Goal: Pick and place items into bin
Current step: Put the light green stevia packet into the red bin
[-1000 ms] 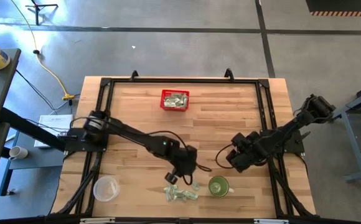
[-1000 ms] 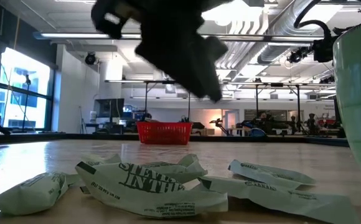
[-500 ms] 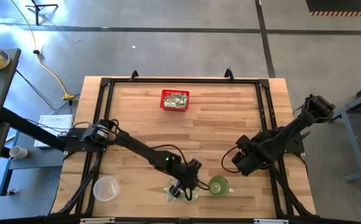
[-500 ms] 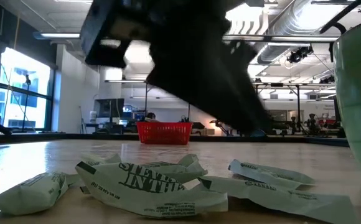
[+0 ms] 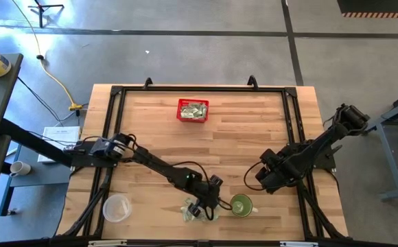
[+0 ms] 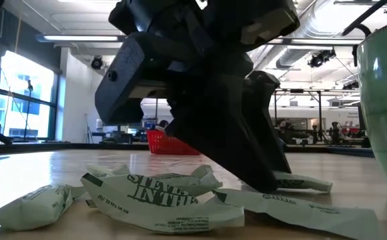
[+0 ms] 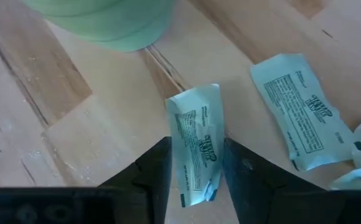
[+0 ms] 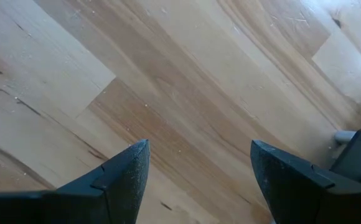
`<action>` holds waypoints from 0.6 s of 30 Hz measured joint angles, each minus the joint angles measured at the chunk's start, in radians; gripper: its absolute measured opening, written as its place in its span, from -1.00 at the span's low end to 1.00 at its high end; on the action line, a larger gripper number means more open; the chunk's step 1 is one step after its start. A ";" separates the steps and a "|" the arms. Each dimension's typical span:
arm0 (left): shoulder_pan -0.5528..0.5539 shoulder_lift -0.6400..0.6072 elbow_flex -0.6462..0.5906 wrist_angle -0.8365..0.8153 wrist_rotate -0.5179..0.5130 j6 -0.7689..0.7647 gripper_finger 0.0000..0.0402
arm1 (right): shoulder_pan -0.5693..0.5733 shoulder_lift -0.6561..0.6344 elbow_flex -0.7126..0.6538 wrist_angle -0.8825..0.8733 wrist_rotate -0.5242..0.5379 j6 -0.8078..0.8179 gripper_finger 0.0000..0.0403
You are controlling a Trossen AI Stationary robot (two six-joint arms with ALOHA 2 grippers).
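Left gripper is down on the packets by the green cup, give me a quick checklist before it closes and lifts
1. One packet lies between the left gripper's fingers: ok, fingers straddle it, still open.
2. Neighbouring packet outside the fingers: ok, it lies apart to one side.
3. Green cup clear of the grasp: ok, though it stands close beside the pile.
4. Fingertips down at table level: cannot tell exactly; the low view shows them reaching the wood.
5. Red basket ready: ok, at the far edge of the table, already holding some packets.
6. Right gripper out of the way: ok, open over bare wood to the right of the cup.
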 joint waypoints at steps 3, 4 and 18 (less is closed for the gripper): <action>0.007 0.000 0.000 -0.004 0.000 0.000 -0.29 | 0.000 0.000 0.000 -0.001 0.002 0.000 0.34; 0.011 0.000 0.000 -0.008 0.001 0.001 -0.37 | 0.000 0.000 0.000 -0.003 0.003 -0.001 0.34; 0.159 -0.141 0.266 -0.756 -0.204 0.026 -0.82 | -0.004 0.000 0.000 -0.007 0.032 -0.007 0.34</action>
